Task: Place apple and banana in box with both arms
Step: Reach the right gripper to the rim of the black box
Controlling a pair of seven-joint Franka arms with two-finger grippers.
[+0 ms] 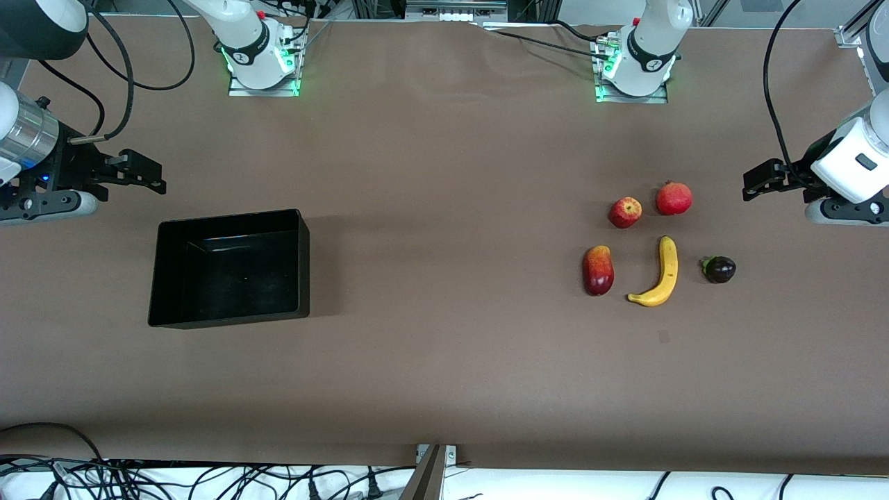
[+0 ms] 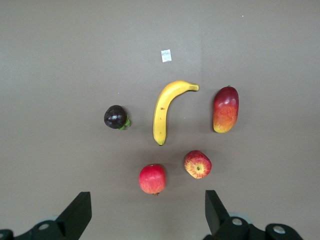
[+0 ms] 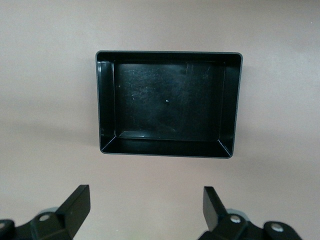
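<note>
**Yellow banana and red apple wait, box empty**

Yellow and curved, the banana (image 1: 660, 273) lies nearest the front camera at the left arm's end of the surface; likely light and smooth, so grip across its middle. Farther back sits the apple (image 1: 625, 212) (round, may roll). The box (image 1: 161, 271) lies toward the right arm's end. Left tool (image 2: 145, 212) and right tool (image 3: 145, 210) hover, jaws spread, empty.

Glossy black plastic box (image 1: 167, 271) on a matt brown table (image 1: 444, 347).

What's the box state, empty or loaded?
Empty. The box shows only bare black floor; the apple and banana lie on the table.
</note>
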